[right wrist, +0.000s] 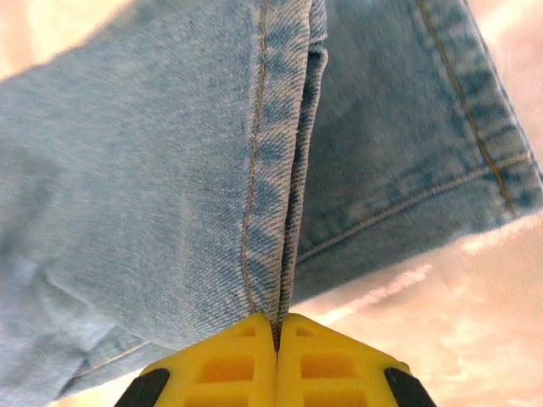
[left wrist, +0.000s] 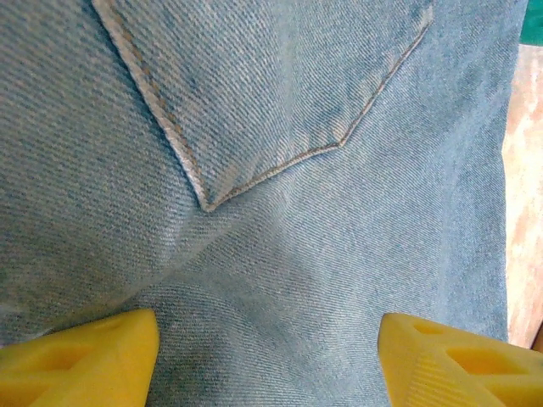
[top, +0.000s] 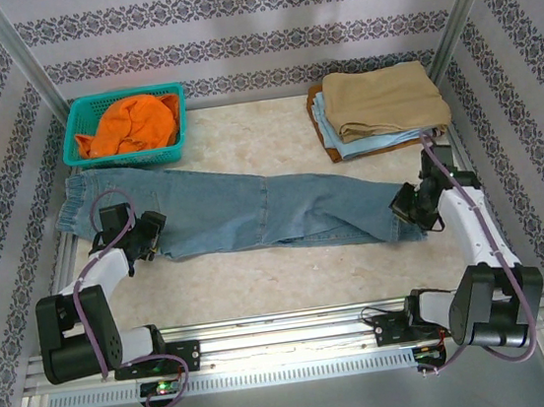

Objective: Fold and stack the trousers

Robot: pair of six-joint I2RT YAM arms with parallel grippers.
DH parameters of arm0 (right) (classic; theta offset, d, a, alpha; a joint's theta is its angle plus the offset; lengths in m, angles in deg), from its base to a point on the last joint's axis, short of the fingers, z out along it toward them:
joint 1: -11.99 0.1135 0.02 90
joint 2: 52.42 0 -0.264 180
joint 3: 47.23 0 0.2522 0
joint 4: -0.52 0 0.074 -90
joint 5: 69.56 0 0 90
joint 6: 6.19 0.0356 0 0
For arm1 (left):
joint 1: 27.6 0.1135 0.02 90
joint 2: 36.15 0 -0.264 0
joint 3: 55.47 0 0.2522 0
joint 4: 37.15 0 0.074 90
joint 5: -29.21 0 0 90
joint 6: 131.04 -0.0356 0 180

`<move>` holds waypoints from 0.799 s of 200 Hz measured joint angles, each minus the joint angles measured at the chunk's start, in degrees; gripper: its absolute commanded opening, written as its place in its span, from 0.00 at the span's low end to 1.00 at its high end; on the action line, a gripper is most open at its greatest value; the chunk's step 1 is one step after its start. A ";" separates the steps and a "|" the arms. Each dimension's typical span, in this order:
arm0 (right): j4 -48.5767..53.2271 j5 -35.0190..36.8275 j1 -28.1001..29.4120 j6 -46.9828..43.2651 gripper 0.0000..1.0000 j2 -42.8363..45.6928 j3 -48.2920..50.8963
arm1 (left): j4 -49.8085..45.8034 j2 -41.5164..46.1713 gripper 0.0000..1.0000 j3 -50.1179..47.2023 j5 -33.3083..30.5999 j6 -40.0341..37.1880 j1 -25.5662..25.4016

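the trousers (top: 253, 211) lie stretched flat on the table (top: 290, 266), reaching from under the left fingers (top: 145, 235) across to the right fingers (top: 408, 209). the waist end is by the left fingers and the cuffs are by the right fingers.

the right fingers are clenched on the trousers. in the right wrist view the yellow fingertips (right wrist: 246, 360) meet with only the hem edge of one leg's cuff (right wrist: 273, 170) pinched between them. the cuff (right wrist: 475, 199) of the other leg lies loose just to their right. that bite looks thin, so i judge the denim could slip out once its weight hangs from it. only 1 leg may come up, leaving the 2nd behind and skewing the fold.

the left fingers are released. their tips (left wrist: 85, 352) stand wide apart over flat cloth just below the back pocket (left wrist: 254, 85), with no edge between them. closing there would likely bunch a ridge or skate off. if the right side lifts while this end is unheld, the waist may drag and twist.

beyond the left fingers sits the basket (top: 123, 159) with an orange garment (top: 133, 121), near the waistband. a wide swing could snag it. the folded stack (top: 379, 101) lies beyond the right fingers, close enough for that arm to brush.
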 measured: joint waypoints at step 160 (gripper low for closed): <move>-0.70 2.89 -8.63 -0.15 0.04 -9.81 -9.49 | -1.95 2.67 0.71 -0.57 0.02 -1.11 0.00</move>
